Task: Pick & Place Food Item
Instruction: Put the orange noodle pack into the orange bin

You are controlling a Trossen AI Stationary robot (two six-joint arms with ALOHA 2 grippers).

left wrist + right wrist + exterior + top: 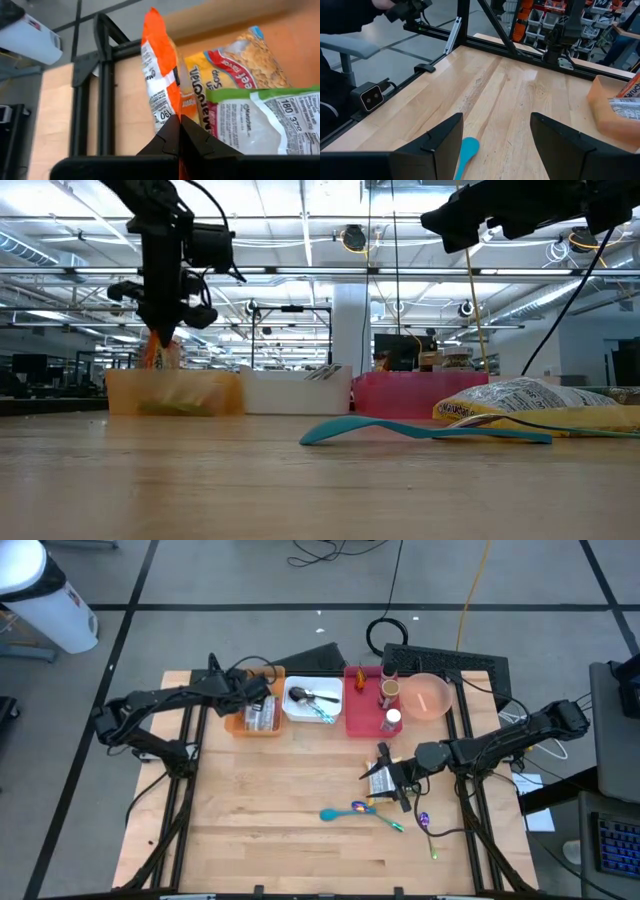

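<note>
Spreading wide across the picture, the wooden table [280, 830] gives plenty of bare room in front, and at its far edge sits a row of bins: orange bin [255, 720], white bin [312, 703], red bin [365, 712]. Over the orange bin hangs the left gripper [179, 131], fingers pinched tight on the bottom seam of an orange snack packet [159, 70], which dangles above the noodle packs [250, 100] already lying in that bin. It looks like the drop-off step. To do it well, the packet should be centred inside the bin walls and brought low before any release, since a tall hanging bag could tip over the rim toward the table's back edge. Over on the other side, the right gripper [492, 145] hovers with fingers parted and nothing between them, above a yellow packet, with a blue spoon lying flat on the boards near it. Loose cutlery crowds that corner.
</note>
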